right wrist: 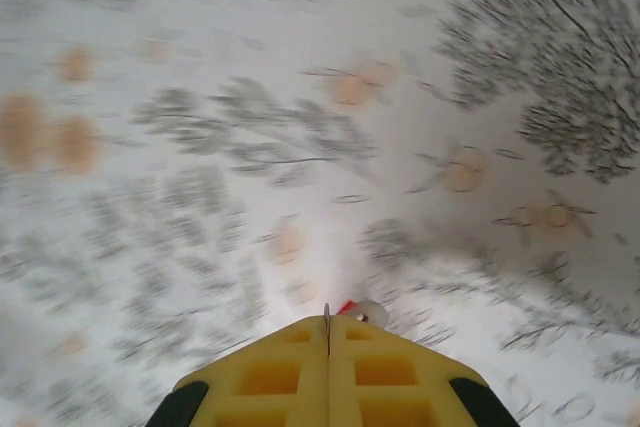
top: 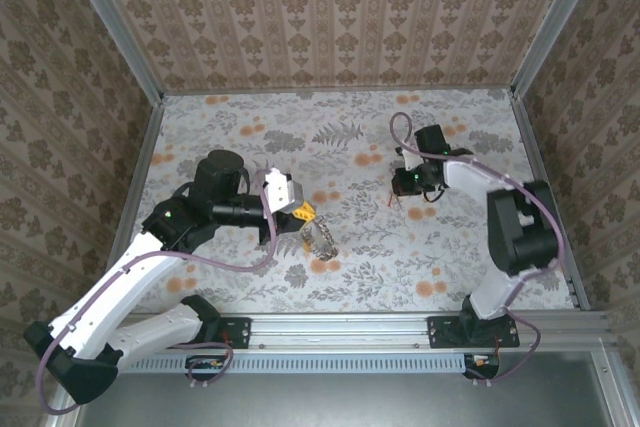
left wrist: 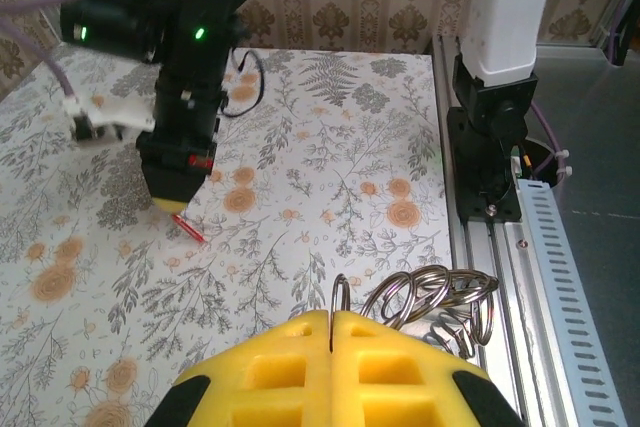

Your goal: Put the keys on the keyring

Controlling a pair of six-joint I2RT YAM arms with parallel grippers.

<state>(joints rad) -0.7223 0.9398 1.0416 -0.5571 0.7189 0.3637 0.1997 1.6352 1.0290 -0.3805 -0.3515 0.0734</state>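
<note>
Your left fingers [left wrist: 270,382] are clenched on one thin wire of the keyring [left wrist: 430,287], near the middle of the tabletop [left wrist: 330,147] and a little toward its near edge. Your right fingers [right wrist: 260,377] are closed too, right of the middle, with a red key [left wrist: 188,228] at their tips. I cannot tell if they really pinch it.

The key is tiny and seems to be caught at its very end. It can turn or slip out when you lift it. The keyring is held by one wire, so it can swing away when the key pushes on it.

The left wrist view shows the key slanting from the right tip down to the tabletop. The right wrist view is blurred and gives a red spot with a round silvery piece beside it. The top view shows that the two arms are well apart.
</note>
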